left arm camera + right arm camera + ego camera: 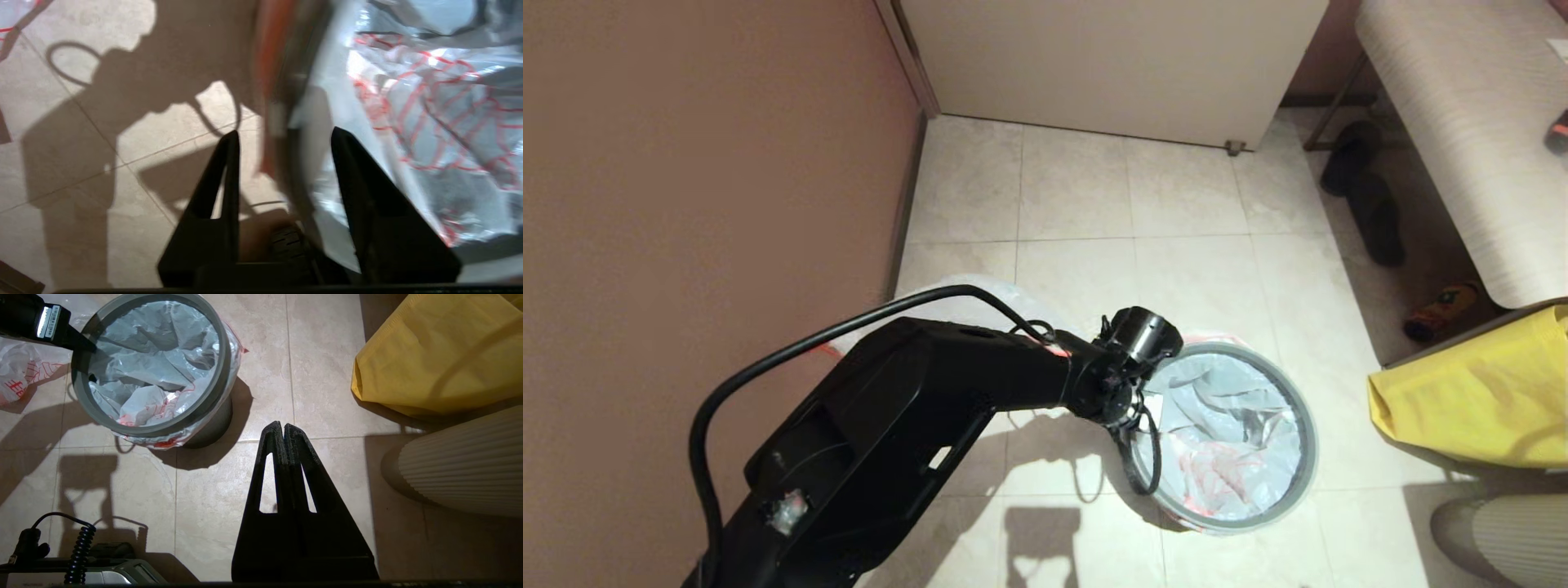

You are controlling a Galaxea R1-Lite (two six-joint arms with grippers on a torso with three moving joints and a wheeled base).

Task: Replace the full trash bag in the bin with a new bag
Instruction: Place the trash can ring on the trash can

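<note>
The black bin [212, 422] stands on the tiled floor with its grey rim ring [1309, 437] [221, 367] on top. Inside it, the new bag [1225, 441] [155, 375] [429, 102] lines the bin, its red-orange print showing and its hem folded out under the ring. My left gripper [284, 134] is open and straddles the bin's left rim, one finger outside and one inside over the film. The bulgy full trash bag [1001, 296] [16, 375] lies on the floor left of the bin, mostly behind my left arm. My right gripper [283, 426] hangs shut and empty above the floor.
A brown wall [686, 163] runs close along the left. A yellow fabric bag [1478, 400] [433, 355] and a ribbed white object [1511, 531] [461, 469] sit right of the bin. Dark shoes [1372, 212] lie under a bench at the back right.
</note>
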